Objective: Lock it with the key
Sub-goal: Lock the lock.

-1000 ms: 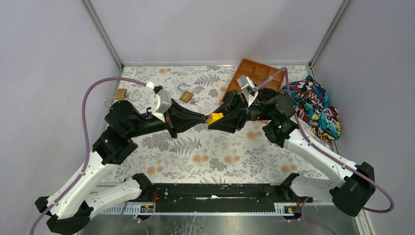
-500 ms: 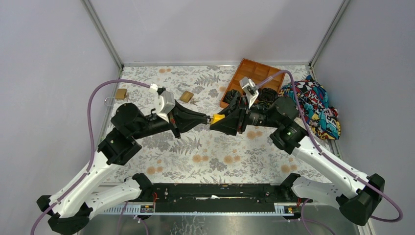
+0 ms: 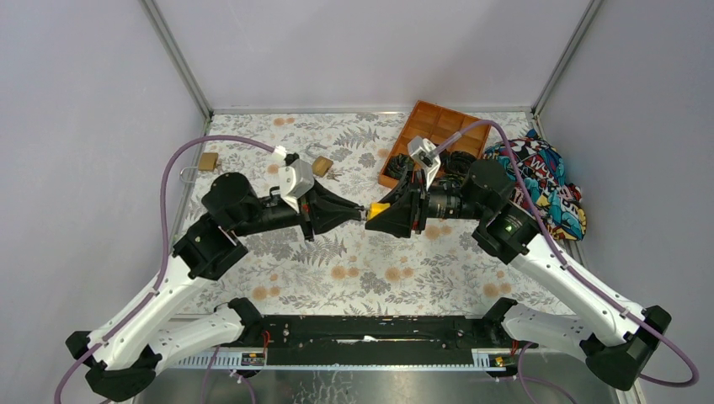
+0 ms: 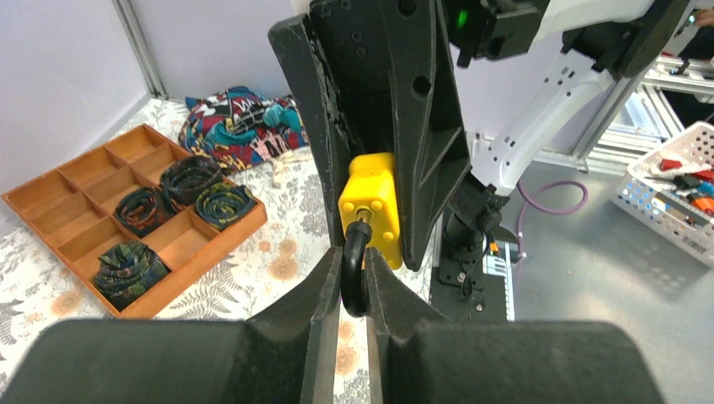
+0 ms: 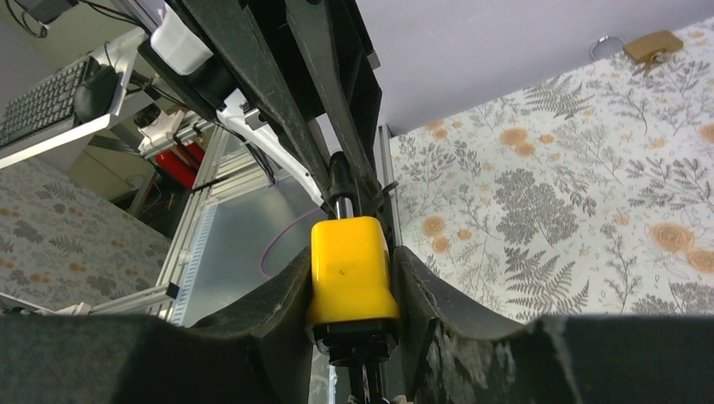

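Note:
A yellow padlock (image 3: 379,208) hangs in the air between my two grippers above the mat's middle. My right gripper (image 3: 380,210) is shut on its yellow body (image 5: 350,269); a black key part (image 5: 355,341) sticks out of the body's near end between the fingers. My left gripper (image 3: 360,208) is shut on the padlock's black shackle (image 4: 354,273), which enters the yellow body (image 4: 371,206). The two grippers meet tip to tip.
An orange divided tray (image 3: 425,124) with rolled dark items stands at the back right. A colourful cloth (image 3: 543,181) lies to its right. Two brass padlocks lie at the back left: one (image 3: 207,161) by the wall, one (image 3: 322,166) nearer the middle.
Both arms have shifted slightly to the right and down the view, still joined at the padlock. The hold on the lock is unchanged.

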Robot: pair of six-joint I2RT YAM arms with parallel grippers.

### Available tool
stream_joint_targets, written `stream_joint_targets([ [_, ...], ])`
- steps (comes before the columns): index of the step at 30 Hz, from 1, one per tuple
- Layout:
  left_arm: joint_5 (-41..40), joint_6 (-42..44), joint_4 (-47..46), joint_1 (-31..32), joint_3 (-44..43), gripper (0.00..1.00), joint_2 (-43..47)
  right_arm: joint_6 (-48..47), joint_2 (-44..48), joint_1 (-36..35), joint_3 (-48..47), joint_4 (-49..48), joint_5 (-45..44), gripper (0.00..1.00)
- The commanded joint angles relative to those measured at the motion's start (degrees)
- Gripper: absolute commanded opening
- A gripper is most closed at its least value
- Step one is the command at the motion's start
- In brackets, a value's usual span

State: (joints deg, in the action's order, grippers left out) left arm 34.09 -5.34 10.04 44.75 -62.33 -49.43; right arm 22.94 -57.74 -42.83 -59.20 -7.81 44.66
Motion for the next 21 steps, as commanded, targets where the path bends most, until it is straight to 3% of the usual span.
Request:
stream_joint_targets([
  [1, 10.4, 2.8, 11.1, 2.6, -0.8, 0.21, -2.8, -2.8, -0.7, -0.1, -6.2, -4.4, -6.3, 0.00],
  [6, 10.8, 3.6, 11.8, 2.6, -2.4, 0.25, -3.4, -4.2, -1.1, -0.1, -7.1, -2.2, -5.8, 0.00],
  [7, 10.8, 3.7, 11.8, 2.6, -2.7, 0.22, -3.5, -4.2, -1.1, 0.0, -7.2, -2.1, -5.8, 0.00],
  [9, 10.7, 3.8, 12.0, 2.6, -2.8, 0.02, -3.4, -4.3, -1.1, 0.0, -7.2, -1.9, -5.4, 0.00],
  [15, 7.4, 4.2, 11.8, 2.6, -2.9, 0.00, -2.6, -7.0, -1.2, 0.0, -8.3, 2.0, -2.3, 0.00],
  [17, 5.0, 3.4, 10.5, 2.6, -2.8, 0.00, -2.1, -8.1, -1.0, 0.0, -8.2, 3.6, -2.3, 0.14],
  [21, 2.9, 1.4, 7.2, 2.6, -2.6, 0.00, -1.2, -8.4, -0.6, 0.0, -6.6, 4.7, -4.2, 0.58],
])
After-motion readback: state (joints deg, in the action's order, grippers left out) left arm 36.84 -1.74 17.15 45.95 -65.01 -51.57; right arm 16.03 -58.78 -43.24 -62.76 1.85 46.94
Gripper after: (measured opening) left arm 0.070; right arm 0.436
